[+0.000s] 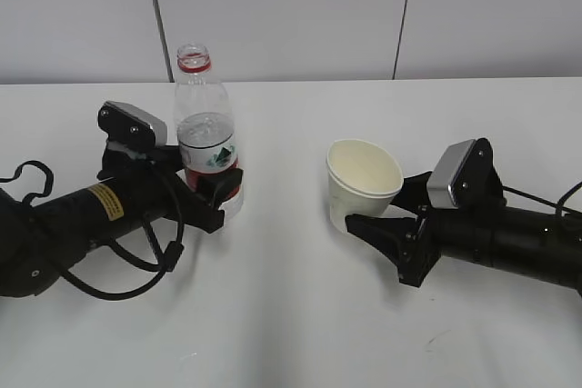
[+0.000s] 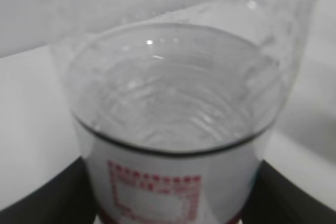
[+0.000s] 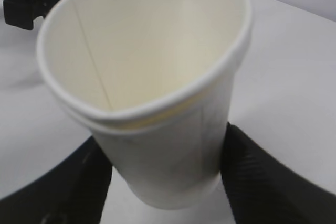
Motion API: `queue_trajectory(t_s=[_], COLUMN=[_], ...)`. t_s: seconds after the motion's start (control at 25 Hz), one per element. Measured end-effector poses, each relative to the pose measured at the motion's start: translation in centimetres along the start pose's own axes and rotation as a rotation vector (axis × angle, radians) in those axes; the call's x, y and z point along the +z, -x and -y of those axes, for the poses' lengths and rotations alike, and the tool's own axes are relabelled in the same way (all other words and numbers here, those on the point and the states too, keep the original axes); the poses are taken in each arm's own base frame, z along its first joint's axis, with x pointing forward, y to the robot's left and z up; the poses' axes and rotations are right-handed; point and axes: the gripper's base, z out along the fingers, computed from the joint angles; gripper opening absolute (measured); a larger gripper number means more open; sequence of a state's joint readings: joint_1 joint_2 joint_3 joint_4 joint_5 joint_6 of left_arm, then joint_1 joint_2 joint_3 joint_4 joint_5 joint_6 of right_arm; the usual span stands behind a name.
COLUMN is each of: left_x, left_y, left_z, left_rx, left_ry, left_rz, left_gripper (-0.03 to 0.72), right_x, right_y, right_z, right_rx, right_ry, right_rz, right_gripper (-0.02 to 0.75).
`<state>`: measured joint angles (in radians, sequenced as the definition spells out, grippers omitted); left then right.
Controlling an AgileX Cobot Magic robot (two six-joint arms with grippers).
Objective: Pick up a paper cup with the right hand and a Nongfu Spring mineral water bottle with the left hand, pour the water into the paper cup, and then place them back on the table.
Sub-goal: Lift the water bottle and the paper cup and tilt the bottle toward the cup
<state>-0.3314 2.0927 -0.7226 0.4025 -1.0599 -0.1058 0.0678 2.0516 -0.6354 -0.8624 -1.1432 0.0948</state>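
- The Nongfu Spring mineral water bottle is seen upright at about 10 o'clock on the table, uncapped, with the water roughly at label height.
- The left hand is clamped on the bottle's lower label; dark fingers are pressed to both sides in the left wrist view.
- The paper cup is found near centre, toward 3 o'clock, tilted, mouth squeezed oval.
- The right hand is closed on the cup's lower wall, jaws touching both sides; whether the base is off the table cannot be told.
- Risks judged: the thin cup could be crushed or slip out if squeezed harder; water could be spilled if the open bottle is tipped before the cup is aligned; the soft bottle could rotate in the grip.
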Motion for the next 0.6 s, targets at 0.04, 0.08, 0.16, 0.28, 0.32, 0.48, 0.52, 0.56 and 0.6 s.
queue_trajectory(t_s=[0.04,0.08,0.16,0.28,0.32,0.48,0.52,0.56,0.6], left_x=[0.0,0.0,0.0,0.0,0.0,-0.03,-0.07,-0.14,-0.22], left_y=[-0.01,-0.01,-0.01,-0.01,-0.01,0.08,0.25,0.5,0.65], left_z=[0.0,0.0,0.0,0.0,0.0,-0.02,-0.04,-0.1,-0.17], left_rx=[0.0,-0.001,0.0,0.024,0.031,0.064,0.081,0.099,0.113], left_ry=[0.0,0.0,0.0,0.0,0.0,0.001,0.003,0.009,0.015], left_rz=[-0.001,-0.001,-0.001,-0.001,-0.001,-0.004,-0.008,-0.015,-0.029], left_gripper=[0.463,0.444,0.421,0.407,0.405,0.4,0.4,0.4,0.4], right_x=[0.0,0.0,0.0,-0.01,-0.02,-0.03,-0.03,-0.04,-0.05], right_y=[0.0,-0.01,-0.03,-0.05,0.0,-0.02,-0.01,0.04,0.04], right_z=[-0.02,-0.07,-0.26,-0.46,-0.49,-0.57,-0.6,-0.61,-0.63], right_rx=[-0.001,-0.004,-0.006,0.003,0.003,0.001,0.0,-0.002,-0.003], right_ry=[0.002,0.008,0.029,0.051,0.054,0.063,0.067,0.068,0.071], right_rz=[0.0,-0.001,-0.003,-0.005,-0.005,-0.006,-0.006,-0.005,-0.006], right_gripper=[0.469,0.469,0.469,0.469,0.469,0.469,0.469,0.469,0.469])
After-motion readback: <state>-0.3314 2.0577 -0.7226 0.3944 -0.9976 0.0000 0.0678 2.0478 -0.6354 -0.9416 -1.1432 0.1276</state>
